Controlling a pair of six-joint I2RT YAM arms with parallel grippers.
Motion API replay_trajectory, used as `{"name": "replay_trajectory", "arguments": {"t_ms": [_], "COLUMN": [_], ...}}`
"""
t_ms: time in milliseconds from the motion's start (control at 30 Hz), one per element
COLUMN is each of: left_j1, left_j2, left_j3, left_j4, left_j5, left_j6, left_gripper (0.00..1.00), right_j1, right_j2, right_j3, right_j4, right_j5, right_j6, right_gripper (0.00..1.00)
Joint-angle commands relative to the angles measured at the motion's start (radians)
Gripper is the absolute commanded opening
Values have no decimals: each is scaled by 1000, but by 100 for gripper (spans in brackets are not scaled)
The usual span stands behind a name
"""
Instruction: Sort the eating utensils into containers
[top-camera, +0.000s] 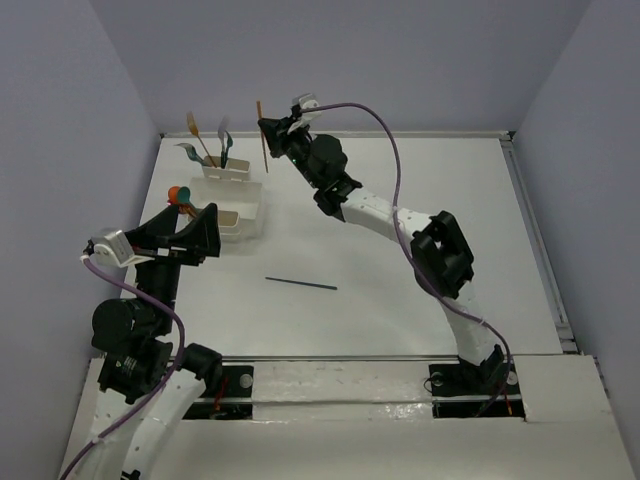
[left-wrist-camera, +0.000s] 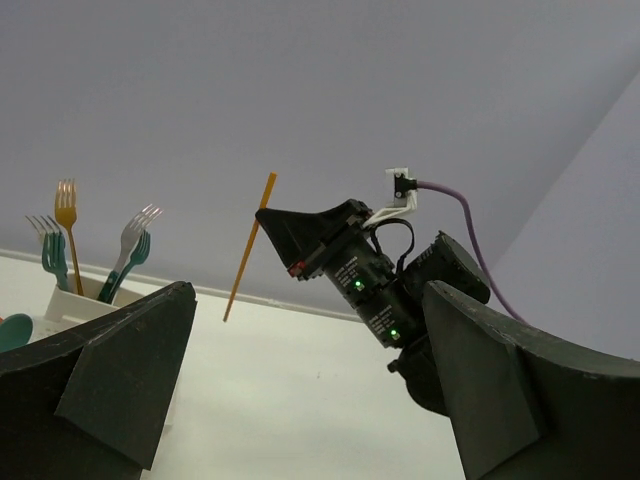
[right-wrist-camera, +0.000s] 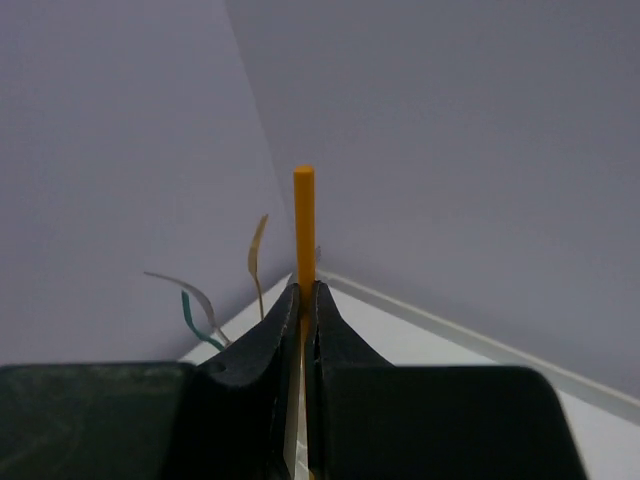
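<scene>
Right wrist view: right fingers (right-wrist-camera: 268, 352) pinch orange stick (right-wrist-camera: 304, 220), lower end hidden; left fingers (left-wrist-camera: 120, 372) spread wide.

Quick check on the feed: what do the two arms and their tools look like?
The left arm and right arm have white links and black joints, each trailing a purple cable. The left tool and right tool have black wedge-shaped fingers.

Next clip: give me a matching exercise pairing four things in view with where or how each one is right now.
Things:
1. orange stick
2. dark blue stick
3. forks
4. left claw

States:
A. lying flat on the table
B. open, holding nothing
C. pinched in the right claw
D. standing upright in a bin

Pairs: 1-C, 2-A, 3-D, 4-B
</scene>
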Motion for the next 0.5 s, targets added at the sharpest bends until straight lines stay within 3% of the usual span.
{"name": "replay_trajectory", "arguments": {"t_ms": [0, 167, 467], "left_j1": [-14, -23, -32], "left_j2": [7, -4, -15], "left_j3": [-10, -10, -12], "left_j4": [43, 40, 43], "left_j5": [3, -14, -16], "left_j6": [0, 6, 9], "left_gripper": [99, 99, 99], "right_j1": [3, 23, 119], "right_j2": [155, 213, 111], "right_j3": [201, 296, 81], "right_j4": [265, 257, 346], "right_j5": [8, -90, -198], "right_j6": [104, 164, 143], "right_gripper": [0, 0, 0]}}
